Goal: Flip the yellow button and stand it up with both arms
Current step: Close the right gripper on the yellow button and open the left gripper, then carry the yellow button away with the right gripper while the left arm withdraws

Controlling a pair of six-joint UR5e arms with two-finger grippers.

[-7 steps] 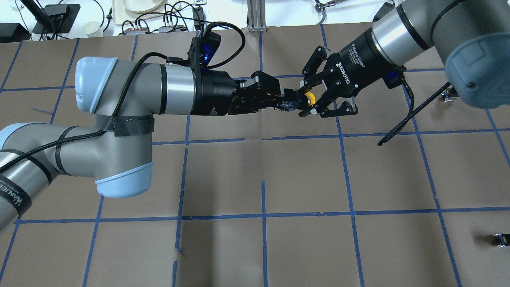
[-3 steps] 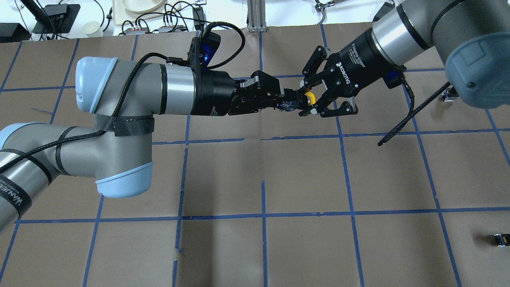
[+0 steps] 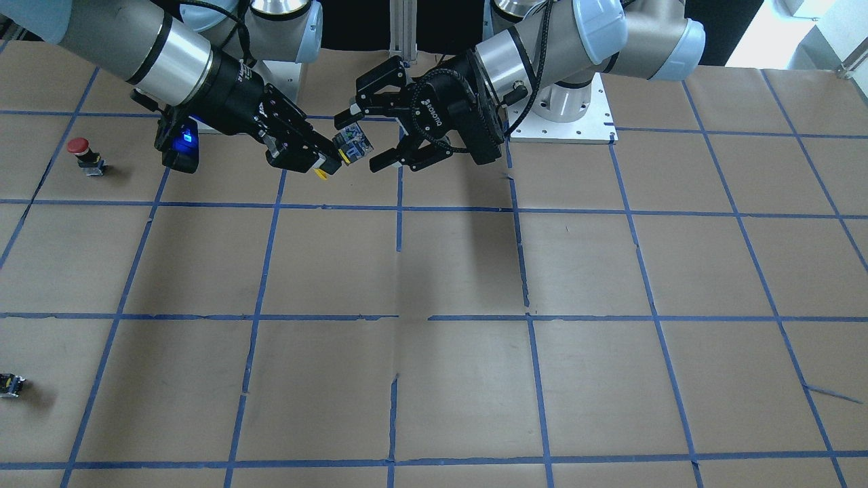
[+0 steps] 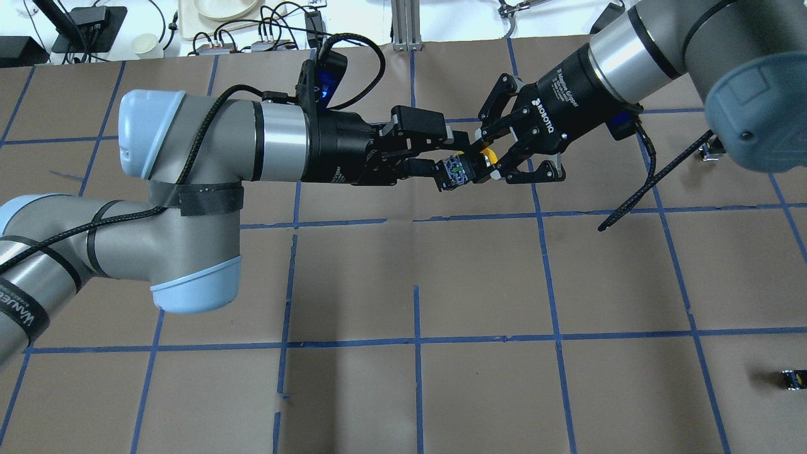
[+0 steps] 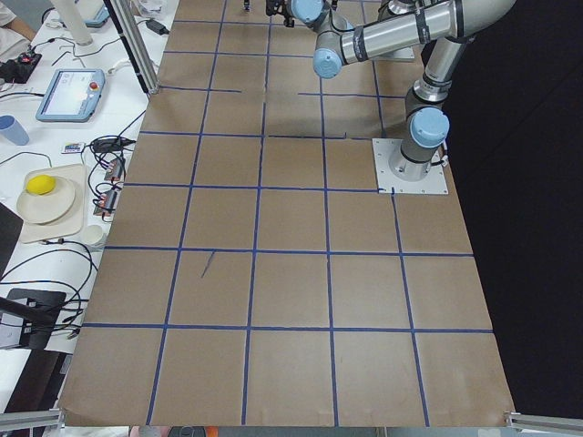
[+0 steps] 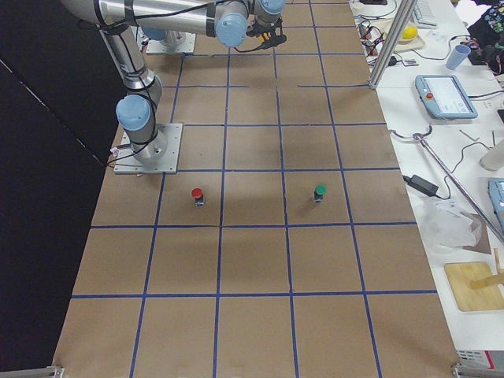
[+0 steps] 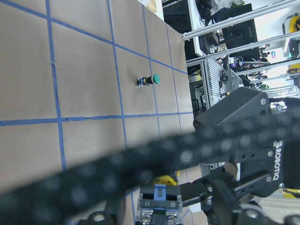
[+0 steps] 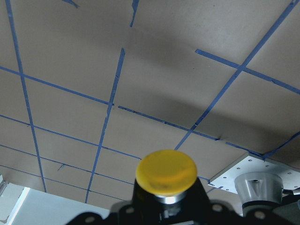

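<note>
The yellow button (image 4: 484,156) hangs in the air between both grippers, its cap toward the right arm and its black and grey base (image 3: 352,141) toward the left arm. My right gripper (image 4: 489,157) is shut on it near the cap; in the front view (image 3: 329,163) the fingers pinch it. The right wrist view shows the yellow cap (image 8: 165,171) head-on. My left gripper (image 4: 444,151) is open, its fingers spread on either side of the base without touching it. The left wrist view shows the base (image 7: 159,206) at the bottom edge.
A red button (image 3: 80,152) stands on the table on the right arm's side, and a small black part (image 4: 791,378) lies near that side's front edge. That part is the base of a green button (image 6: 320,191). The arm's white base plate (image 3: 576,115) is at the back.
My left gripper has opened and let go of the button's base. My right gripper has shut on the button, which has tilted slightly so that its base shows from above.
</note>
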